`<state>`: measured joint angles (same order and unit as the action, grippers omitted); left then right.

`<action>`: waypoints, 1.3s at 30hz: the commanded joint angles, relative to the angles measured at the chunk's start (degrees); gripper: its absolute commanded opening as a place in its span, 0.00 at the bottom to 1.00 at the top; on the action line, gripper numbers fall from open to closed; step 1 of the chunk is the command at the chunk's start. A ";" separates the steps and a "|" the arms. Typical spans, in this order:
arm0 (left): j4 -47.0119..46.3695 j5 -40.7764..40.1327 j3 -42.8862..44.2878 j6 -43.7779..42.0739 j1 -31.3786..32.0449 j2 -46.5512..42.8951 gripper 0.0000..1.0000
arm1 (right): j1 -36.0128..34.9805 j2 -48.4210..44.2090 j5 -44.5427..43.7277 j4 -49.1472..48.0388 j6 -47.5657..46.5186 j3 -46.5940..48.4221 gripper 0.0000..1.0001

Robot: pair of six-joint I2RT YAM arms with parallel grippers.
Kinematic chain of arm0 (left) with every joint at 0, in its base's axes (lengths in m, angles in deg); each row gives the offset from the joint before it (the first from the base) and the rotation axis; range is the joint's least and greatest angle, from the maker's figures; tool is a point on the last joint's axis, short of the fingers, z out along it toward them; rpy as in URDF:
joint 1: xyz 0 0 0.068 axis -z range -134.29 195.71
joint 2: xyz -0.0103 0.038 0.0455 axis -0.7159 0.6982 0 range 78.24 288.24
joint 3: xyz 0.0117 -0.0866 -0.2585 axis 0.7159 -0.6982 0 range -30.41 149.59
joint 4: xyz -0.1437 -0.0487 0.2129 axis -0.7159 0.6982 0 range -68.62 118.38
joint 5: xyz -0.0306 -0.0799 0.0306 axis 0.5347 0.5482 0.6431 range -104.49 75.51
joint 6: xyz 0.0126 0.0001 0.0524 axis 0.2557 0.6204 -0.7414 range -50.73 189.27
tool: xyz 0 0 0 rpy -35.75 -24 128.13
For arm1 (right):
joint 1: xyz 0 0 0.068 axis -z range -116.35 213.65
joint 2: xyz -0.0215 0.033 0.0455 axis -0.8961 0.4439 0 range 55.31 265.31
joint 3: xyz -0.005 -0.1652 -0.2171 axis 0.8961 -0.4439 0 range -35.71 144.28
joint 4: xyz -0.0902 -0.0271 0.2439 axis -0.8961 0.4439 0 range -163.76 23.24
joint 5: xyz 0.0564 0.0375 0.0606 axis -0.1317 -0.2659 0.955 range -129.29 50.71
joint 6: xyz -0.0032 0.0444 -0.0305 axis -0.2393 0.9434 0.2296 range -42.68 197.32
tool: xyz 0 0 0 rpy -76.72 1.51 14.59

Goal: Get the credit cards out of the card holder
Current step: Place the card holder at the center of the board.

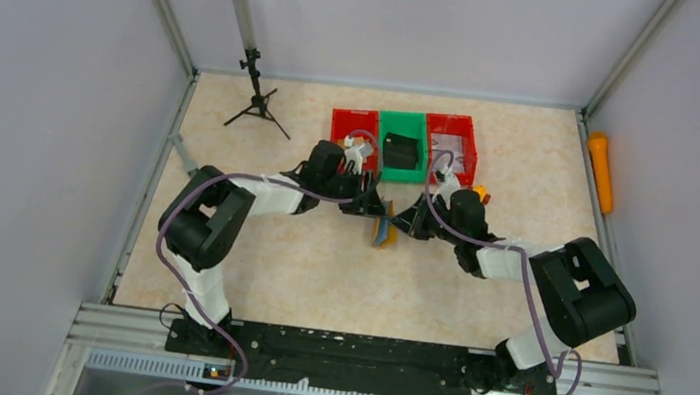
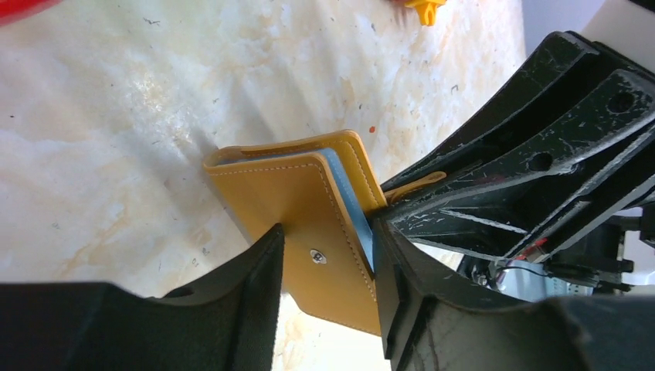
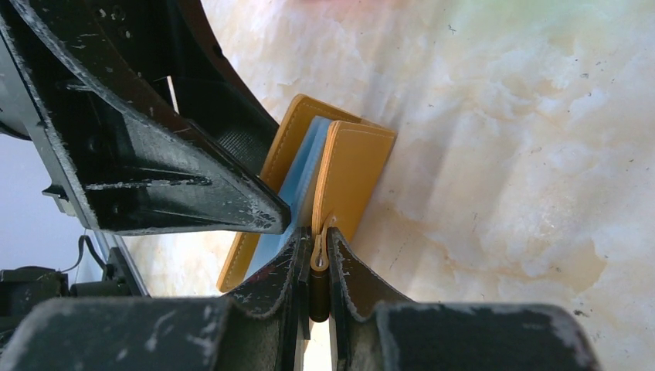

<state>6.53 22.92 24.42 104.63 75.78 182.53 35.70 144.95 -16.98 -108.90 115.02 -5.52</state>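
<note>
- Left wrist view: left gripper (image 2: 328, 259) closes on card holder (image 2: 297, 193) across its faces, frame centre.
- Right gripper (image 3: 319, 259) pinches its side tab (image 3: 323, 236), lower centre.
- Credit cards hidden between flaps; arms equally near.

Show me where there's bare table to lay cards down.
Widest bare table: between the card holder and the arm bases. Smaller patch between the tripod and the left arm. Crowded: from the bins to the left gripper and right gripper, the right one gripping the card holder.
</note>
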 commanded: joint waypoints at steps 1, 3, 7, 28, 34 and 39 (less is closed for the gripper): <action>7.24 -4.76 3.85 -5.33 1.25 0.45 0.44 | 0.41 -0.37 1.04 -3.92 0.24 1.89 0.06; 9.09 -5.76 4.64 -6.25 1.46 0.75 0.41 | 0.42 -0.71 1.08 -4.14 0.15 1.73 0.06; 14.38 -8.67 7.44 -8.95 2.51 2.00 0.42 | 0.36 -1.05 1.34 -4.85 0.19 1.37 0.06; 38.08 -33.22 19.84 -19.02 7.47 7.96 0.28 | 0.37 -2.79 0.18 -4.81 -0.25 0.74 0.05; 40.31 -35.02 21.24 -19.80 7.86 8.93 0.31 | 0.41 -2.90 -0.34 -4.34 -0.46 0.79 0.05; 35.14 -31.92 17.74 -17.96 7.33 4.74 0.40 | 0.38 -2.98 -0.58 -3.84 -0.70 0.83 0.05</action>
<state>42.30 -8.99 44.81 87.10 83.38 190.16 36.03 144.25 -17.31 -110.41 114.95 -5.59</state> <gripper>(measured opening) 0.367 0.109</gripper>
